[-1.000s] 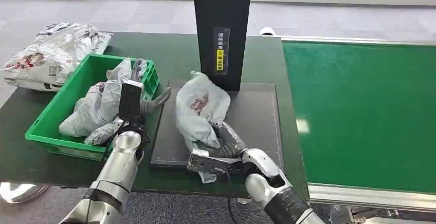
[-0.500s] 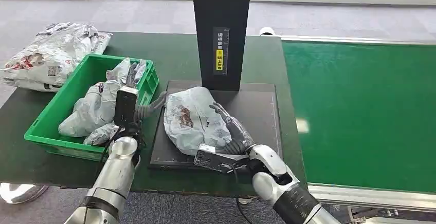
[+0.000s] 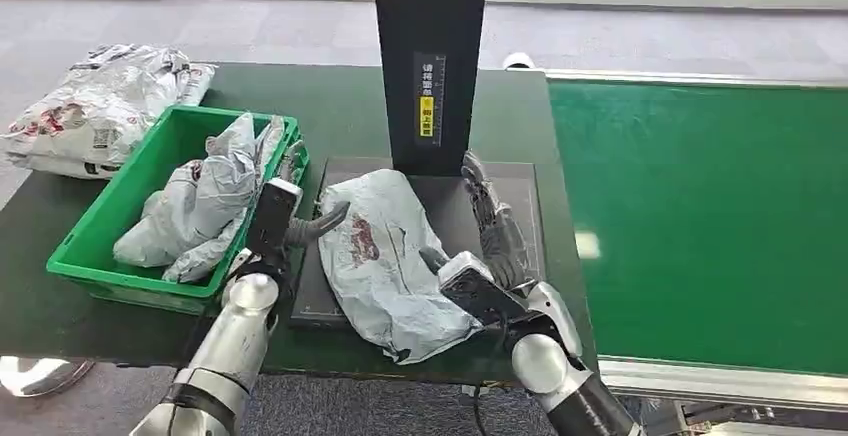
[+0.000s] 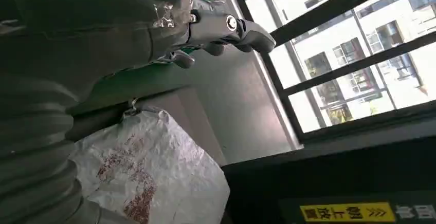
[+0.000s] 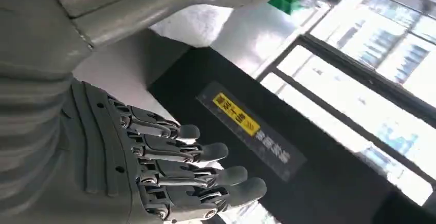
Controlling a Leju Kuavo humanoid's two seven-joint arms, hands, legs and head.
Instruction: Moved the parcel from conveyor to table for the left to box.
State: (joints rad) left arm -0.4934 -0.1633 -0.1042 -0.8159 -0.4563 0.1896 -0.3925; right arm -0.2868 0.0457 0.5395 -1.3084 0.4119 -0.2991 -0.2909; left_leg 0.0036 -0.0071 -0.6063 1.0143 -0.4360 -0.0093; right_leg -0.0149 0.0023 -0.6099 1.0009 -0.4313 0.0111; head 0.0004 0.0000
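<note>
Right hand [image 3: 495,241] spread wide, fingers extended, holding nothing, beside parcel [image 3: 385,261] lying on table [image 3: 340,106]. Left hand [image 3: 300,218] empty, fingers apart, thumb at parcel's edge.

One parcel [image 3: 385,256] on the dark pad, one green bin [image 3: 130,206], two hands.

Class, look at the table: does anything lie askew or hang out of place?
Yes. The grey parcel lies slantwise on the dark pad, and its near end hangs past the pad's front edge. Neither open hand grips it.
</note>
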